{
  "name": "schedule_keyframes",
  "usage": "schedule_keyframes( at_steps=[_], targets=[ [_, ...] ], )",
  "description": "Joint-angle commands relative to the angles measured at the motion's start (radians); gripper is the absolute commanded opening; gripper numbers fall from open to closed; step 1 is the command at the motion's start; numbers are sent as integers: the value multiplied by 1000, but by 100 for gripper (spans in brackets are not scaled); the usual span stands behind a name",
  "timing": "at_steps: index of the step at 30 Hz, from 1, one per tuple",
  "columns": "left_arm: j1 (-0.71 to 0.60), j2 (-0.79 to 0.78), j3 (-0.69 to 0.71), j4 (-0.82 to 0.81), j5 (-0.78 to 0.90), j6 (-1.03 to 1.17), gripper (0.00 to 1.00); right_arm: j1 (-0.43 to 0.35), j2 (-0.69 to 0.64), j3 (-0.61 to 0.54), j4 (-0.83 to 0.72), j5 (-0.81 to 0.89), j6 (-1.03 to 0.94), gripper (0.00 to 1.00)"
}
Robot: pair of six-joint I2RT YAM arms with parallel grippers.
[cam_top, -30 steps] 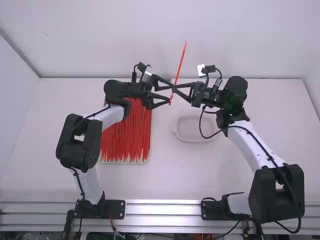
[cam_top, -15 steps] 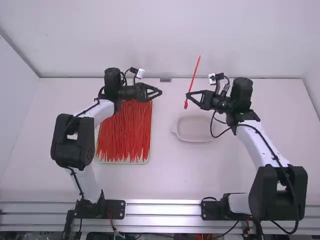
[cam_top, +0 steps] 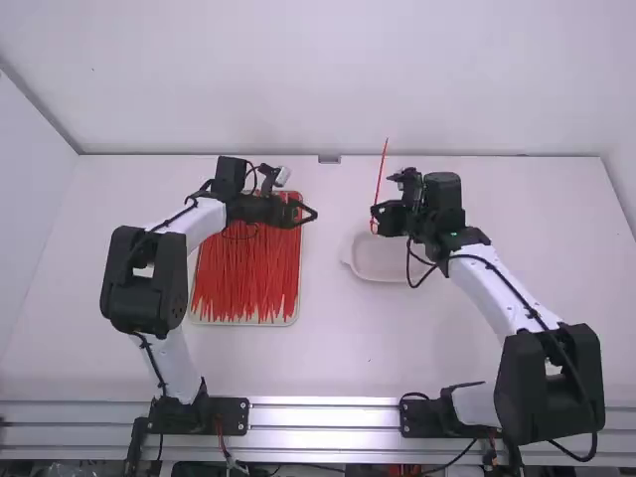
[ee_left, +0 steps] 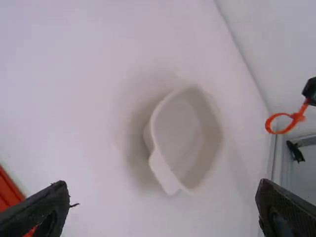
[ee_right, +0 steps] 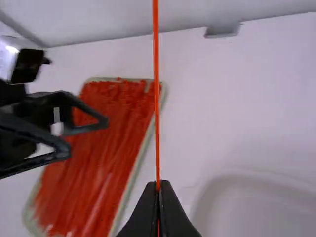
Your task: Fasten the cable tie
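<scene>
My right gripper (cam_top: 377, 217) hangs just above the far left rim of the white bowl (cam_top: 386, 260), shut on a red cable tie (cam_top: 381, 179). The tie's strap stands nearly upright (ee_right: 155, 74) out of my shut fingertips (ee_right: 158, 186). The tie's closed loop (ee_left: 282, 123) shows beyond the bowl (ee_left: 185, 143) in the left wrist view. My left gripper (cam_top: 303, 213) is open and holds nothing, over the far right corner of the tray of red cable ties (cam_top: 248, 268). Its open fingers (ee_left: 34, 210) frame the left wrist view, and the right wrist view shows that gripper (ee_right: 54, 129) over the ties.
The flat tray (ee_right: 34, 217) with dozens of loose red ties lies left of the bowl. The bowl's rim (ee_right: 256, 180) is right below my right gripper. Bare white table lies to the right and in front; a white wall stands behind.
The two grippers were together at the tie; my left gripper let go and drew back down over the tray. My right gripper carried the tie right and down to the bowl.
</scene>
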State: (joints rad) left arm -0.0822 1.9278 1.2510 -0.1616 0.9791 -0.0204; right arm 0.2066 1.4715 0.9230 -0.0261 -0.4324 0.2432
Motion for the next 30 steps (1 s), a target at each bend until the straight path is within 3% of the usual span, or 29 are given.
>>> schedule_keyframes(
  at_steps=[1,12,22,25,27,29,30],
  targets=[
    [4,-2,14,-24,-34,55,99,19,-6,-62,24,249,4,0],
    [4,-2,14,-49,-55,55,99,5,-6,-346,353,378,68,0],
    [4,-2,14,-48,-54,55,99,-23,-6,-414,424,359,74,0],
    [4,-2,14,-48,-57,55,99,-23,-6,-414,431,359,74,19],
    [4,-2,14,-48,-56,55,99,-23,-6,-414,436,364,75,24],
    [4,-2,14,-48,-57,55,99,-22,-6,-414,442,369,75,42],
    [4,-2,14,-48,-56,55,99,-24,-6,-414,441,371,75,42]
  ],
)
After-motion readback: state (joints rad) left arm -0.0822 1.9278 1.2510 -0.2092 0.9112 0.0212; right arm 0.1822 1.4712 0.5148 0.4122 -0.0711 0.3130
